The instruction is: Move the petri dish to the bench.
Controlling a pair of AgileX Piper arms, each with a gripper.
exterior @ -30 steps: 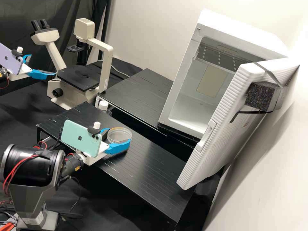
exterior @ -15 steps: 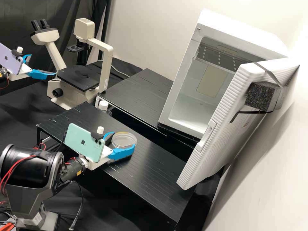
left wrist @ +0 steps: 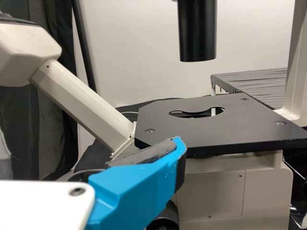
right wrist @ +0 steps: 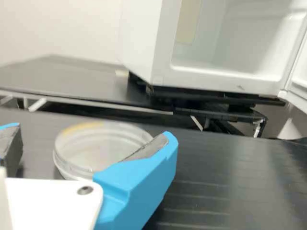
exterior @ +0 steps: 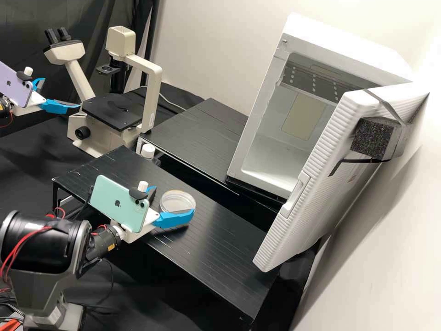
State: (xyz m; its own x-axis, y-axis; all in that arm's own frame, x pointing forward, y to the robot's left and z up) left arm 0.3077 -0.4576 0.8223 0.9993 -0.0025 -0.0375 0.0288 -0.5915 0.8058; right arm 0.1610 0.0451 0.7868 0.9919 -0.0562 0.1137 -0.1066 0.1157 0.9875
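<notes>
Petri dish (exterior: 178, 202) appears to rest on the near black bench (exterior: 220, 248), between the spread fingers of the right gripper (exterior: 174, 200), neither visibly clamping it, though whether one touches is unclear. Placing seems all but done, so the next move calls for a straight, level withdrawal; far left, the left gripper (exterior: 61, 93) hangs open and empty beside the microscope (exterior: 115, 111).

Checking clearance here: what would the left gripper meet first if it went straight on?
Most likely the microscope, ahead of the left gripper; depth leaves unclear whether its stage or pale base comes first.
</notes>
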